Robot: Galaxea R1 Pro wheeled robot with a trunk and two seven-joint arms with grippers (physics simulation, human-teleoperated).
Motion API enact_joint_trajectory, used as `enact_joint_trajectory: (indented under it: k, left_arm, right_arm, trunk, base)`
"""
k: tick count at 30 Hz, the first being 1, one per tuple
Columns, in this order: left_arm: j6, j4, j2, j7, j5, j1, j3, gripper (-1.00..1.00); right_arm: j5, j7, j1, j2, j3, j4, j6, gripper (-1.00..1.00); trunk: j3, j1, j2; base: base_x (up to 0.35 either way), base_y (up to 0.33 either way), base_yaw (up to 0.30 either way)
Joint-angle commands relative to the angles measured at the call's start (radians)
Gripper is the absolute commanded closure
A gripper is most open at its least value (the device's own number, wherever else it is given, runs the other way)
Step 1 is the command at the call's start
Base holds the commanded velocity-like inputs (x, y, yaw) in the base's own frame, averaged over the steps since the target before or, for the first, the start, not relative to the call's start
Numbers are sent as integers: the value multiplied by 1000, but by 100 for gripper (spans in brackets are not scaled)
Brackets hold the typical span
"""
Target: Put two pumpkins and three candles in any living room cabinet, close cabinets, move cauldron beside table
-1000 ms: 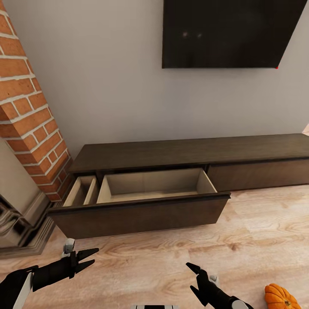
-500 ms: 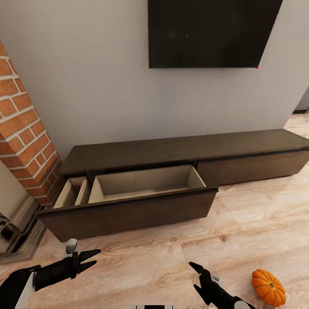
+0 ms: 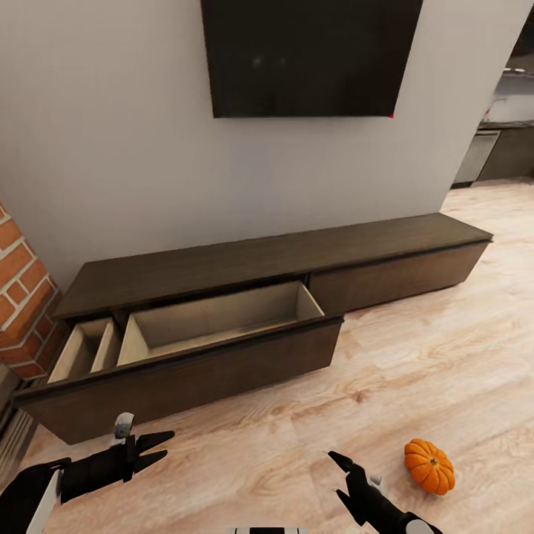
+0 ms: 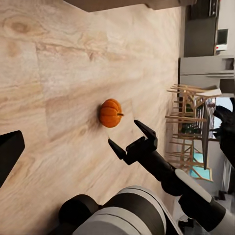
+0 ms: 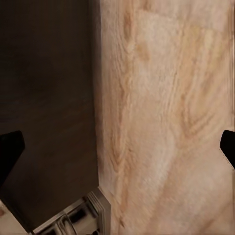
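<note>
Tools first: the left tool (image 3: 152,447) hung low at the near left with its two dark fingers spread apart and nothing between them, and the right tool (image 3: 340,480) sat at the near right, also gaping and empty. My guess is both were kept open and tucked in close because the robot was just travelling or turning, not reaching for anything.

Nearest thing to the right tool was a pumpkin (image 3: 429,466), sitting on the wood floor (image 3: 415,356) just to the right of it, not touching. The left wrist camera caught that same pumpkin (image 4: 110,113) with the right tool (image 4: 131,142) hovering just short of it, so it looked like the obvious next pickup.

Further back, the cabinet (image 3: 245,259) ran along the far wall under a dark TV (image 3: 311,55). Its big drawer (image 3: 215,322) was pulled right out, pale inside and empty as far as I could see, probably left open to drop stuff in. The right-hand drawer front looked closed.

Hard-to-see bits: the front wall of the drawer hid part of its floor, so something small could've sat there. A brick chimney (image 3: 18,297) was cut off at the left edge. The right wrist camera gave only blurry floor and a dark panel.
</note>
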Motion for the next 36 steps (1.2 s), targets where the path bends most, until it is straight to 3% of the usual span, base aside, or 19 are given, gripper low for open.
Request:
enact_joint_trajectory:
  k: [1,36]
  left_arm:
    - [0,0,0,0,0,0,0,-100]
    - [-2,0,0,0,0,0,-2,-100]
  right_arm:
    - [0,0,0,0,0,0,0,-100]
    - [1,1,0,-1,-1,5,-1,-100]
  trunk:
    - [0,0,0]
    - [0,0,0]
  base:
    - [0,0,-279]
    - [0,0,-278]
